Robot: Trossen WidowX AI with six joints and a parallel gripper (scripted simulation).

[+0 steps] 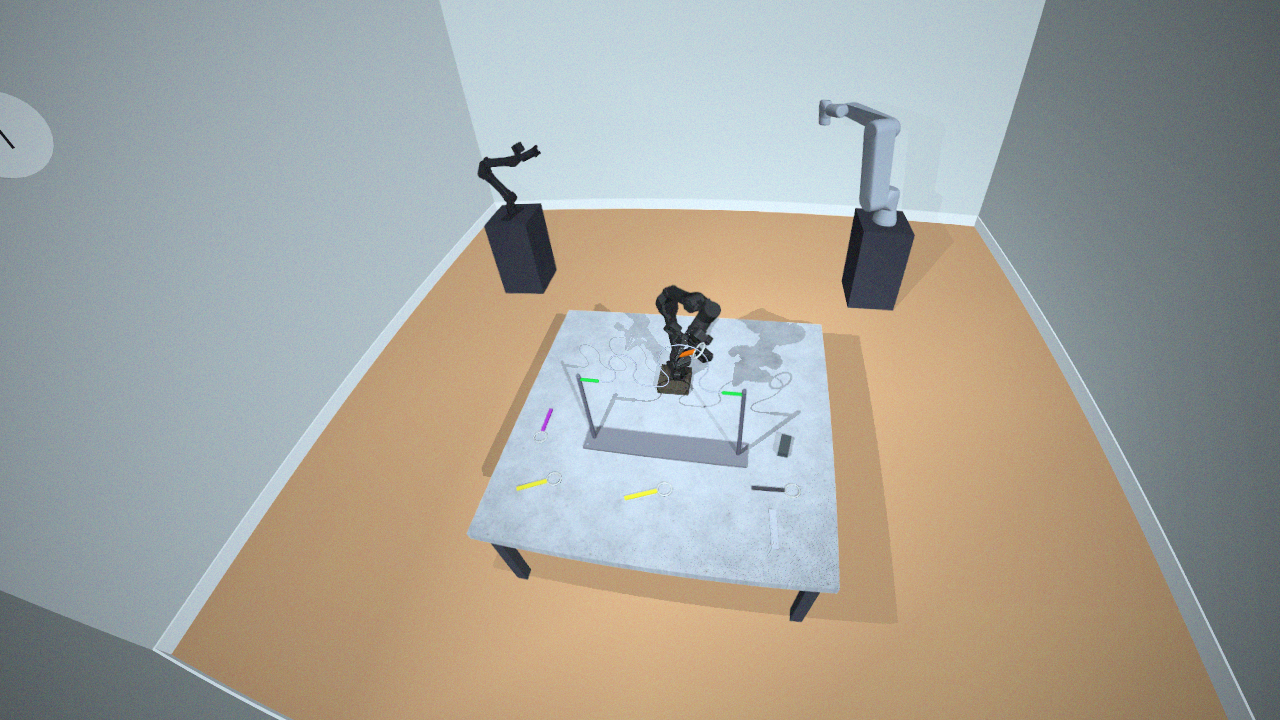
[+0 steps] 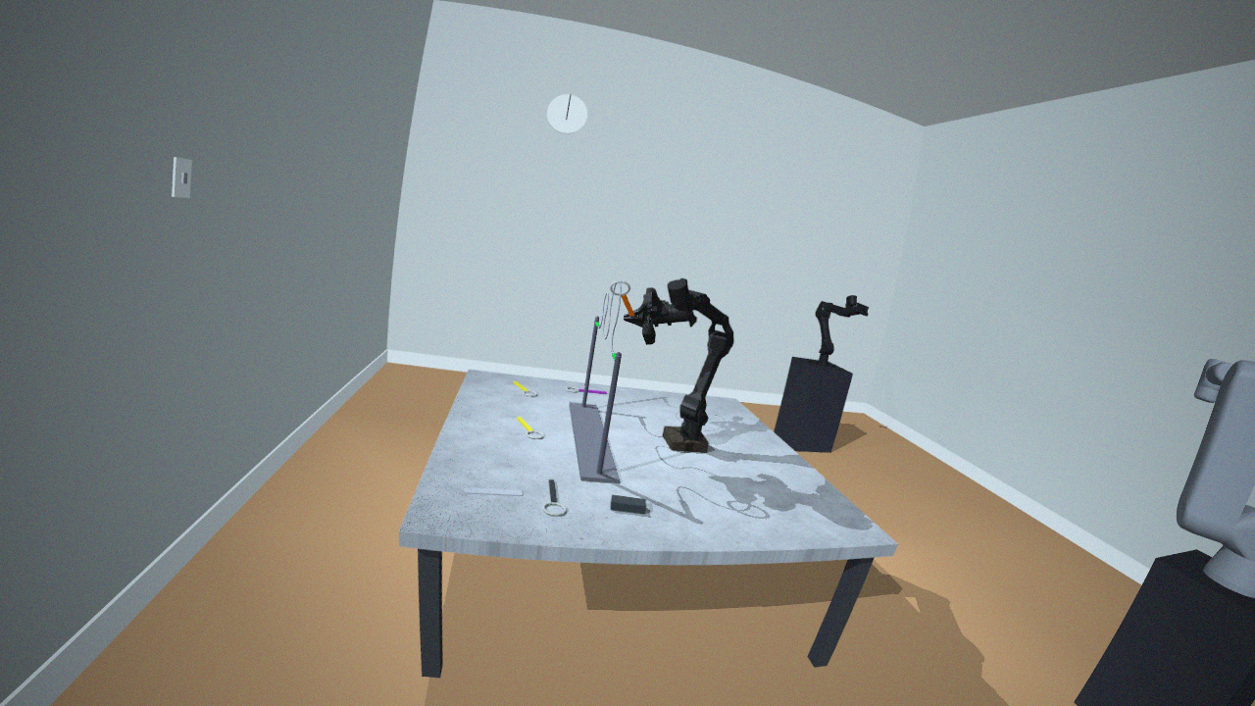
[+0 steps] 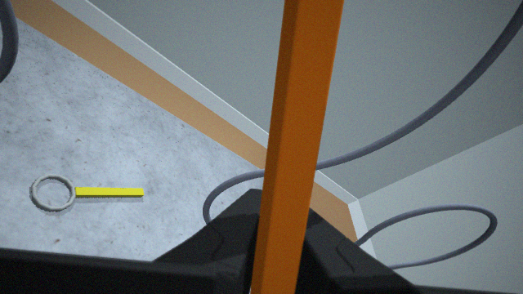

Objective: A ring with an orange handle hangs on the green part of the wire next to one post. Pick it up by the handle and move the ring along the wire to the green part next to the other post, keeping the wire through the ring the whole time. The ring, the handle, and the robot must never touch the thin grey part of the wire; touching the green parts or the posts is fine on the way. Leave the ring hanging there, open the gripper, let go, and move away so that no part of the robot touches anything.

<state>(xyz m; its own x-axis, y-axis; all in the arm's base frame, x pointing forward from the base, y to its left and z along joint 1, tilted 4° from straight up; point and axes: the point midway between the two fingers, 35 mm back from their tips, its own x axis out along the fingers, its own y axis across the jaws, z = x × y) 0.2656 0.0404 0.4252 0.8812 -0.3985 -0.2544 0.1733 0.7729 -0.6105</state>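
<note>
My gripper [image 1: 682, 356] [image 2: 631, 317] [image 3: 268, 202] is shut on the orange handle [image 1: 686, 352] [image 2: 627, 304] [image 3: 300, 114], which tilts up from the fingers in the exterior view. The ring [image 2: 628, 288] is at its top end, high above the table at the upper part of the grey wire [image 3: 368, 149]; it is outside the wrist view. The wire seems to pass through the ring, but contact is too small to judge. One green part [image 1: 588, 380] [image 2: 597, 325] is by the left post [image 1: 587, 409] [image 2: 590, 364], the other green part [image 1: 732, 393] [image 2: 614, 355] by the right post [image 1: 742, 422] [image 2: 609, 421].
The posts stand on a grey base plate [image 1: 666, 447] [image 2: 593, 443]. Wire curves surround the handle in the wrist view. On the table lie two yellow-handled rings, a purple handle [image 1: 546, 419] [image 2: 592, 391], a black handle [image 1: 768, 488] [image 2: 552, 489] and a dark block [image 1: 784, 445] [image 2: 627, 504].
</note>
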